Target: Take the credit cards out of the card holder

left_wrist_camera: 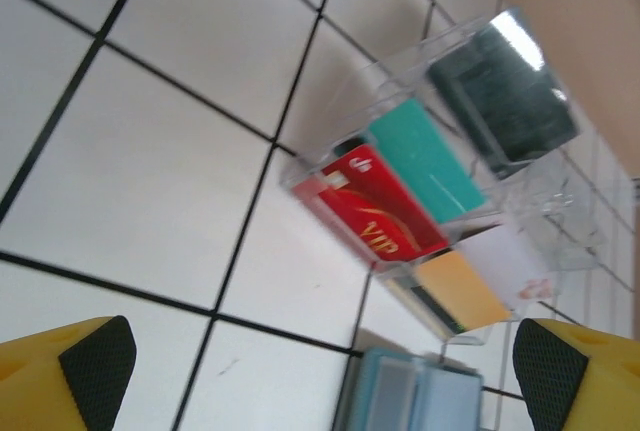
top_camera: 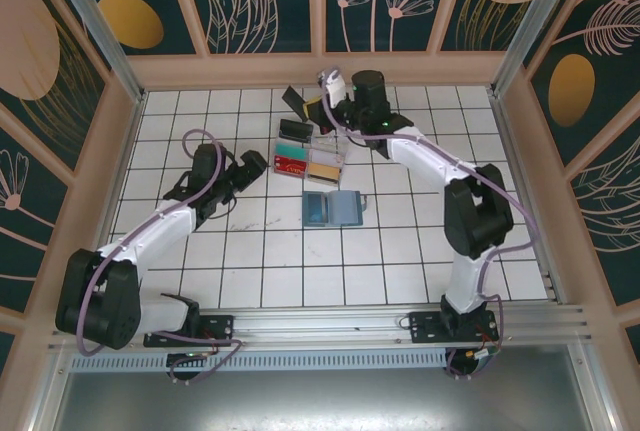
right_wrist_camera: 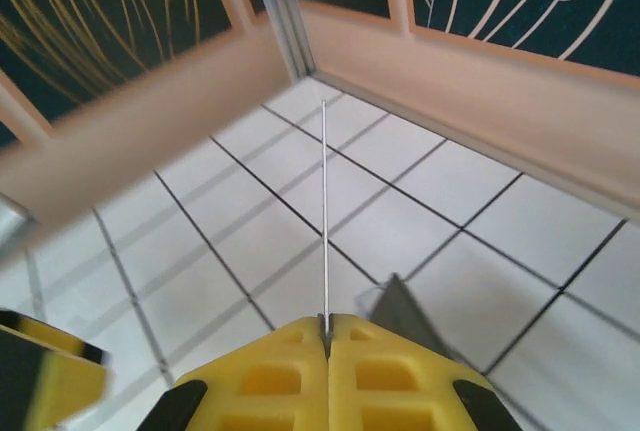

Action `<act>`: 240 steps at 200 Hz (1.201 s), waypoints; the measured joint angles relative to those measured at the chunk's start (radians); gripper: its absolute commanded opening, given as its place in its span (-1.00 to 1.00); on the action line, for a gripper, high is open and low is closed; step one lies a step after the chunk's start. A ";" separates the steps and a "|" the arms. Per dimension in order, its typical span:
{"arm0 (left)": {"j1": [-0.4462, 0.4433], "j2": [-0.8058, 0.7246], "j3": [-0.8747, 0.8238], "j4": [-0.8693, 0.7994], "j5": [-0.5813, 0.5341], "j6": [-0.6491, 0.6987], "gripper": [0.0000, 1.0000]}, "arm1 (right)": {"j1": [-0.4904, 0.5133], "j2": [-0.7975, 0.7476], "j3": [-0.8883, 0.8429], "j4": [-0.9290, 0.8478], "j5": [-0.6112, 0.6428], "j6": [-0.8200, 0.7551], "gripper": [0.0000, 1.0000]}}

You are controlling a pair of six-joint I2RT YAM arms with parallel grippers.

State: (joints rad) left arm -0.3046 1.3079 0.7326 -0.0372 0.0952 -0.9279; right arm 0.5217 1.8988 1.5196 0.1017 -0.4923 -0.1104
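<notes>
White tiles with dark joints cover the table (top_camera: 200,251), and wooden walls with painted panels close it in. The card holder (top_camera: 335,208) lies open and flat on the tiles. It is just ahead of the left gripper (top_camera: 250,165) and a little to that gripper's right, on the nearer side of the clear tray (top_camera: 340,151).

In the left wrist view the two halves of the card holder sit side by side. Its long axis therefore runs about parallel to the line from one fingertip to the other. The left fingers are spread wide and hold nothing. The red card (left_wrist_camera: 385,216) lies in the tray compartment straight ahead of them, beside a teal one.

The left arm is stretched low over the table with its wrist tipped down toward the tray. I judge it the nearer arm for any further reach into the card holder.

The right gripper (right_wrist_camera: 325,336) is well apart from the card holder, up near the far wall, at the end of a long bent arm. Its fingers are pressed together on a thin card (right_wrist_camera: 325,211) seen edge-on, probably one of the credit cards, and its colour shows as dark in the top view. I cannot tell whether a card remains in the pockets.
</notes>
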 measured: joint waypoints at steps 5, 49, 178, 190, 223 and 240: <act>0.000 0.000 -0.002 -0.002 0.000 0.004 0.97 | 0.000 0.019 0.014 -0.015 0.000 -0.039 -1.00; 0.000 0.004 -0.003 -0.005 0.002 0.021 0.97 | -0.016 0.208 0.181 -0.176 -0.040 -0.303 -1.00; 0.000 0.082 -0.003 0.011 0.063 0.023 0.97 | -0.047 0.352 0.447 -0.424 -0.154 -0.520 -1.00; 0.000 0.083 -0.003 0.011 0.066 0.022 0.97 | -0.047 0.365 0.452 -0.437 -0.153 -0.523 -1.00; 0.000 0.089 -0.003 0.020 0.080 0.022 0.97 | -0.047 0.395 0.489 -0.479 -0.153 -0.539 -1.00; 0.000 0.090 -0.003 0.025 0.081 0.022 0.97 | -0.047 0.404 0.510 -0.495 -0.152 -0.543 -0.99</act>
State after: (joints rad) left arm -0.3046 1.3975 0.7292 -0.0120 0.1761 -0.9058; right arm 0.4744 2.3028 2.0293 -0.3935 -0.6445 -0.6533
